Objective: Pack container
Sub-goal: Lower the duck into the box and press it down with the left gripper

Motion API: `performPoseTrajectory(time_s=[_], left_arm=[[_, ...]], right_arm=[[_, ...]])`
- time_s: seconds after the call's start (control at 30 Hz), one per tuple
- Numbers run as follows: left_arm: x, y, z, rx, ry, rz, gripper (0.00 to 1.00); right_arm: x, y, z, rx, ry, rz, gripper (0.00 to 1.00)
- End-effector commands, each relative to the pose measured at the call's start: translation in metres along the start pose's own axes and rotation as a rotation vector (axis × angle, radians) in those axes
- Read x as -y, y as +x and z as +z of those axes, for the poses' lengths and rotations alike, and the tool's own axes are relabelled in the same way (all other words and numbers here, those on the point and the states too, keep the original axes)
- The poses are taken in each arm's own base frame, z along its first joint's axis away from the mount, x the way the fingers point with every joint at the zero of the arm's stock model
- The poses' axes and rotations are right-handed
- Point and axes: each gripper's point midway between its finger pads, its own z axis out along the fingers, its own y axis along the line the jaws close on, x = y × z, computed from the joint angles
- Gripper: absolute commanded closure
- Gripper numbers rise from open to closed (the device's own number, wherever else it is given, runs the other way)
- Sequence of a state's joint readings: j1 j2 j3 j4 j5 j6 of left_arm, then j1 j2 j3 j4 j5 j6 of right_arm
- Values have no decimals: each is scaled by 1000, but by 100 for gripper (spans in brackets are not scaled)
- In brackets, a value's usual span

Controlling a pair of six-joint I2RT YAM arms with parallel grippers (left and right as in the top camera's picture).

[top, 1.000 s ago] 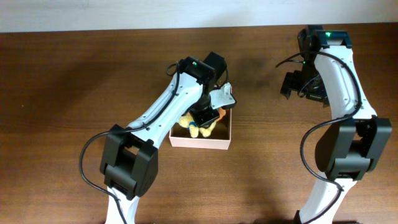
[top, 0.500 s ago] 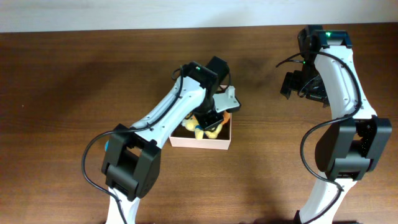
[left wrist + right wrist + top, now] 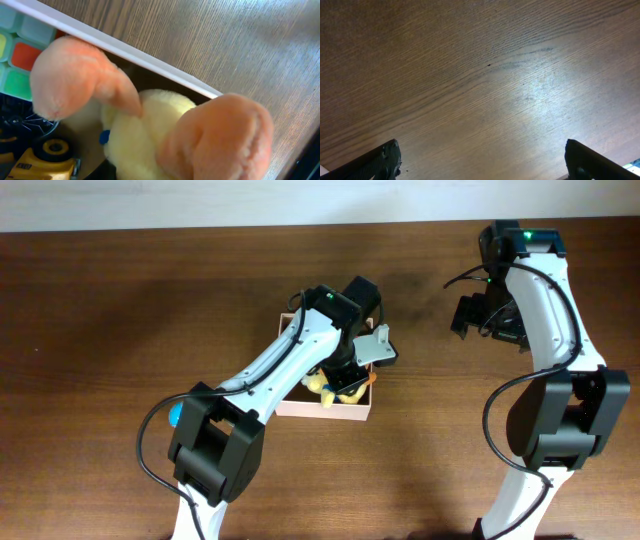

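Note:
The container [image 3: 325, 408], a shallow white-walled box with a tan inside, stands at the middle of the table. Its white rim [image 3: 150, 65] crosses the left wrist view. My left gripper [image 3: 345, 375] is low over the box's right side. It is shut on a yellow plush toy with orange feet [image 3: 335, 387], which fills the left wrist view [image 3: 145, 130] and hides the fingers. My right gripper [image 3: 480, 320] is open and empty over bare wood at the back right [image 3: 482, 160].
Inside the box lie a toy with coloured squares [image 3: 15, 50] and a yellow toy vehicle [image 3: 45, 160]. A small blue object [image 3: 175, 415] shows beside the left arm's base. The table's back edge meets a white wall.
My left gripper has moved right and a little toward the box's right wall, with the plush toy shifting along. The right arm has not moved.

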State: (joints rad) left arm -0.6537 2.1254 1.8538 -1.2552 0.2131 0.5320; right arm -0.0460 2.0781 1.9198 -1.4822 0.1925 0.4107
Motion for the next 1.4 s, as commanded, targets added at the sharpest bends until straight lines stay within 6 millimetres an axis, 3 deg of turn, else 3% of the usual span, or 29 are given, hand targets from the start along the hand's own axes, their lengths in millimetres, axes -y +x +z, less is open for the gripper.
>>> performPoseTrajectory(time_s=[0.0, 0.43, 0.77, 1.27, 1.3, 1.37], left_arm=[[1, 3, 4, -12, 13, 13, 75], [-8, 7, 4, -9, 4, -6, 76], [-11, 24, 20, -42, 26, -38, 75], [-10, 18, 21, -23, 27, -38, 74], [-9, 18, 21, -24, 27, -36, 68], [-9, 18, 21, -23, 28, -36, 39]], right_arm=[[0, 0, -1, 3, -3, -1, 1], [0, 0, -1, 3, -3, -1, 1], [0, 0, -1, 3, -3, -1, 1], [0, 0, -1, 3, -3, -1, 1], [0, 0, -1, 3, -3, -1, 1], [0, 0, -1, 3, -3, -1, 1]])
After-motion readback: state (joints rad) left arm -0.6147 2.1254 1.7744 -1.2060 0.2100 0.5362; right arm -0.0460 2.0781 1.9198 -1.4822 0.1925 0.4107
